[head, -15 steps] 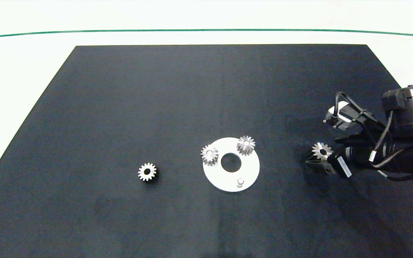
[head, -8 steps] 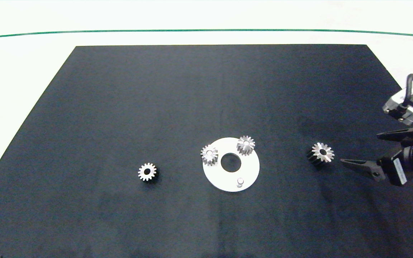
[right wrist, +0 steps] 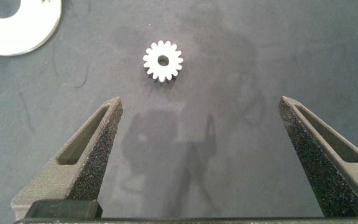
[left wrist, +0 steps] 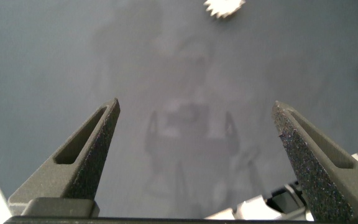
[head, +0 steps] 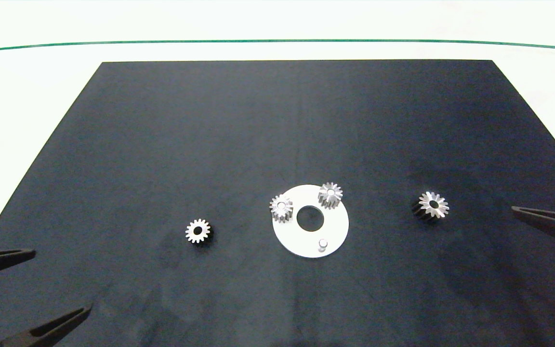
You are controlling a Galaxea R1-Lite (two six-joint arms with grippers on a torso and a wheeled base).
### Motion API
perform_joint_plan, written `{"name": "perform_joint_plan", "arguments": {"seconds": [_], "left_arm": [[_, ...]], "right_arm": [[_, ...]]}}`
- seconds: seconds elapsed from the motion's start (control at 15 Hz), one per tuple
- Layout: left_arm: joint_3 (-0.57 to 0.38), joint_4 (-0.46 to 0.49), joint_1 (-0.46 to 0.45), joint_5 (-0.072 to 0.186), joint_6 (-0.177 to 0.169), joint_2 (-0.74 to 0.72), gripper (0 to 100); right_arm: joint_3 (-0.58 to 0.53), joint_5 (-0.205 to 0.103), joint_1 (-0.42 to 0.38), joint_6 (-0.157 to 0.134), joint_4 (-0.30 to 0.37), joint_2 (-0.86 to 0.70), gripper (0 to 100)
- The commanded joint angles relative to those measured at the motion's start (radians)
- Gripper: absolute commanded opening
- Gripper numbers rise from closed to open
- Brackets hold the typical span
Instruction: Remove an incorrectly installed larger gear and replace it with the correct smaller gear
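Observation:
The larger gear [head: 433, 205], star-toothed with a dark flank, lies alone on the black mat right of the white round plate [head: 289, 238]; the right wrist view shows this larger gear [right wrist: 163, 60] ahead of the fingers. My right gripper [head: 541, 190] is open at the right edge, well clear of it. The smaller gear [head: 198, 231] lies loose on the mat left of the plate, and it shows at the edge of the left wrist view [left wrist: 225, 6]. My left gripper [head: 61, 279] is open and holds nothing at the lower left corner.
Two small silver gears [head: 281, 207] [head: 330, 194] sit on pegs on the plate. A bare peg [head: 323, 245] stands at the plate's near edge and a round hole [head: 310, 218] in its middle. White table surrounds the mat [head: 277, 120].
My right gripper has drawn back to the right edge, away from the larger gear, which stays on the mat. My left gripper has come into view at the lower left.

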Motion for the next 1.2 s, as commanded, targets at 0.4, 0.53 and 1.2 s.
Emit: {"name": "perform_joint_plan", "arguments": {"seconds": [0.4, 0.53, 1.2], "left_arm": [[0.088, -0.247, -0.093, 0.005, -0.015, 0.279, 100], [0.098, -0.317, -0.098, 0.005, -0.01, 0.325, 100], [0.125, -0.612, -0.178, 0.026, -0.012, 0.546, 100]], "right_arm": [[-0.001, 0.013, -0.003, 0.015, 0.008, -0.015, 100], [-0.001, 0.013, -0.003, 0.015, 0.008, -0.013, 100], [0.002, 0.013, -0.003, 0.024, 0.007, -0.003, 100]]}}
